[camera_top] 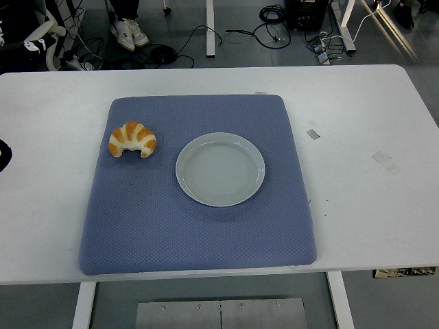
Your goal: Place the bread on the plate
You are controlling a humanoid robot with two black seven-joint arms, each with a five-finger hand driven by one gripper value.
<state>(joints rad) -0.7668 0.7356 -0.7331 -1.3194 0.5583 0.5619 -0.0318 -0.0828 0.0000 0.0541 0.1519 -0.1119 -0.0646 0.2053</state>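
A croissant (132,139), golden with white stripes, lies on the left part of a blue mat (199,226). An empty pale round plate (220,168) sits at the middle of the mat, just right of the croissant and apart from it. A small black part of my left arm (3,155) shows at the picture's left edge, well left of the mat and far from the croissant. My right arm is out of view.
The mat lies on a white table (370,205). Small bits of tape (313,133) are stuck on the table right of the mat. Cables, table legs and a person's shoes (129,32) show on the floor beyond the far edge.
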